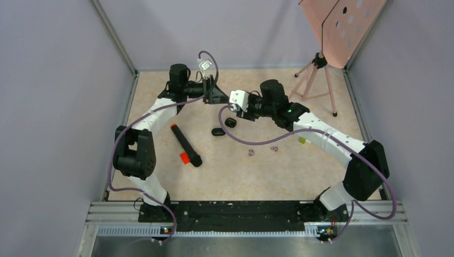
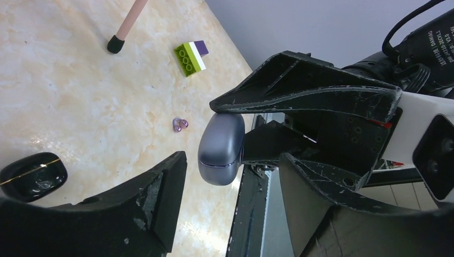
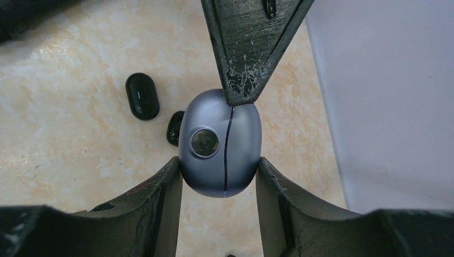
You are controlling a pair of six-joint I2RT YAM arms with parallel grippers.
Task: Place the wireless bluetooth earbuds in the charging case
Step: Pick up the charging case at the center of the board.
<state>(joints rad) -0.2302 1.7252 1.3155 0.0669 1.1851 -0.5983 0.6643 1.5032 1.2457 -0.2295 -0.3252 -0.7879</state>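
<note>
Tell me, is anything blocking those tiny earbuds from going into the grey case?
Yes, the grey case, gripped in the right claw, looks shut, its lid seam closed. The purple earbuds lie loose on the table.

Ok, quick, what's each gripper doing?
Left gripper: open, straddling the charging case, not gripping it.
Right gripper: closed on the charging case.

three oval cases (image 3: 219, 144), two earbud clusters (image 1: 251, 152), one microphone (image 1: 186, 144), one block (image 2: 193, 56)
</note>
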